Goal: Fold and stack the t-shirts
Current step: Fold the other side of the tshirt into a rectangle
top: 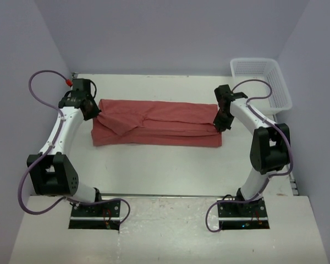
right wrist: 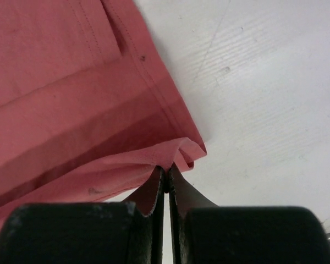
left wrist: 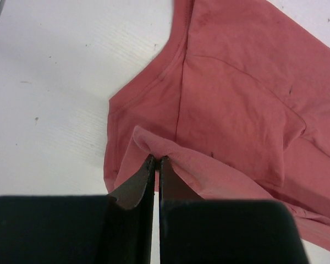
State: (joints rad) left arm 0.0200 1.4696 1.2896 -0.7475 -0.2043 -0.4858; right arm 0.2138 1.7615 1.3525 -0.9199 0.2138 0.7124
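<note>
One brick-red t-shirt (top: pixel 157 129) lies folded into a long band across the middle of the white table (top: pixel 154 170). My left gripper (top: pixel 93 113) is shut on a fold of cloth at the shirt's left end, near the neckline; in the left wrist view the gripper (left wrist: pixel 155 159) pinches the t-shirt (left wrist: pixel 236 99). My right gripper (top: pixel 220 124) is shut on the shirt's right end; in the right wrist view the gripper (right wrist: pixel 167 170) pinches the corner of the t-shirt (right wrist: pixel 71 93) and lifts it slightly. No other shirt is in view.
A white plastic mesh basket (top: pixel 262 82) stands at the table's back right corner, behind my right arm. Grey walls close in the back and sides. The arm bases (top: pixel 96 209) sit at the near edge.
</note>
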